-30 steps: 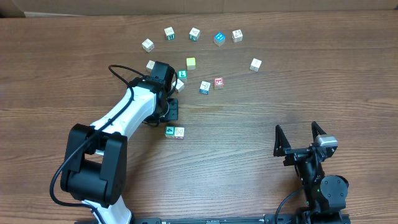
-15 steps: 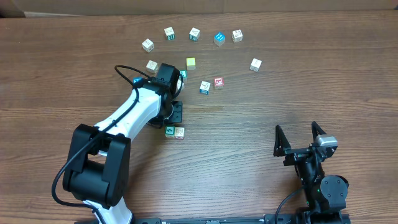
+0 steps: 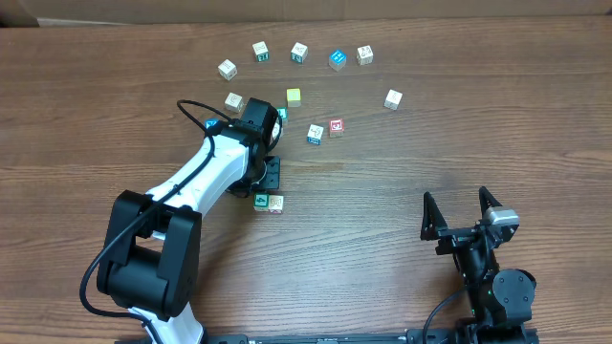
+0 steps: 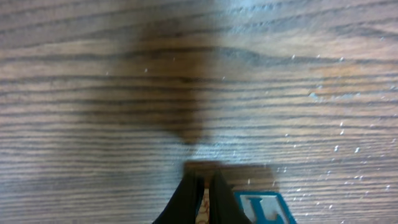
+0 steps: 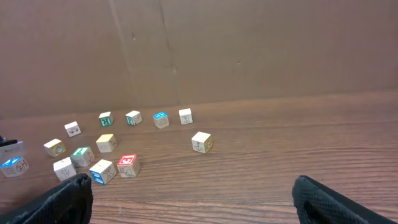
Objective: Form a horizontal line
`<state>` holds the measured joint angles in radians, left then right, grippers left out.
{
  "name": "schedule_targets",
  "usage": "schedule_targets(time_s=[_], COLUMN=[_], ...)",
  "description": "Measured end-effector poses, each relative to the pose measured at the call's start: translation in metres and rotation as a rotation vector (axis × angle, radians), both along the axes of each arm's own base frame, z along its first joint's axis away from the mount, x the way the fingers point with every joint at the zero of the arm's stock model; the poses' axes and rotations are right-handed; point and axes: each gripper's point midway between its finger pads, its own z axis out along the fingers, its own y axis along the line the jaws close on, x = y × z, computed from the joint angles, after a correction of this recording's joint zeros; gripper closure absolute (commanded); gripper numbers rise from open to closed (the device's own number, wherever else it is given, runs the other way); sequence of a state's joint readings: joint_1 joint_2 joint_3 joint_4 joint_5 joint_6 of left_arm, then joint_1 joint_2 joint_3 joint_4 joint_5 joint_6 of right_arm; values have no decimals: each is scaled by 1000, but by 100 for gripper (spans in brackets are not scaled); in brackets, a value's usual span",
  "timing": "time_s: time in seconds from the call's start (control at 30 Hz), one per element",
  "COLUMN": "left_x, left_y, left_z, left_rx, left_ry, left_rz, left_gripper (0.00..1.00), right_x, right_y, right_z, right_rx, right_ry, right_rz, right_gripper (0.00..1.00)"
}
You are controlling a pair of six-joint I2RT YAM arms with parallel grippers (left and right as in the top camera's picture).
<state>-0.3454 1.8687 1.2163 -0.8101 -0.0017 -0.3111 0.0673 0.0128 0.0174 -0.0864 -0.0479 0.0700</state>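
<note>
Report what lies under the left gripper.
Wood-grain tabletop and a green wooden "L" cube beside the shut left gripper. Whatever is directly beneath it is covered.

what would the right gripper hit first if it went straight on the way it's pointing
Probably the lone white cube, centred ahead of the open right gripper in its wrist view, with only table before it. Depth is unclear, so it could pass over it.

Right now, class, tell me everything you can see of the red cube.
The red cube is a small wooden block. The top face is red with a pale mark too small to read, and the sides are pale wood. It sits flat and upright on the table, in the right part of the scatter. Nothing rests on it. A blue cube stands close at its left; whether they touch cannot be told.
</note>
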Motion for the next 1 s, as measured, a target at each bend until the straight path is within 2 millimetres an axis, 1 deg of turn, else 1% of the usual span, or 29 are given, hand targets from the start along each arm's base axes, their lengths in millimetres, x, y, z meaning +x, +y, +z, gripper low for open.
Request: schedule_targets(time_s=[0.73,0.87,1.0], left_x=[-6,-4,5], left_y=[3,2,-1], left_z=[-1,0,1], left_rx=[11,8,-5], left_ry=[23,14,-21], left_rz=[1,1,0], left_gripper=[96,96,96], right_x=[0,0,0], right_y=[0,0,0], right_z=[0,0,0], right_rx=[0,0,0], right_ry=[0,0,1], right_rz=[0,0,0], right_gripper=[0,0,0])
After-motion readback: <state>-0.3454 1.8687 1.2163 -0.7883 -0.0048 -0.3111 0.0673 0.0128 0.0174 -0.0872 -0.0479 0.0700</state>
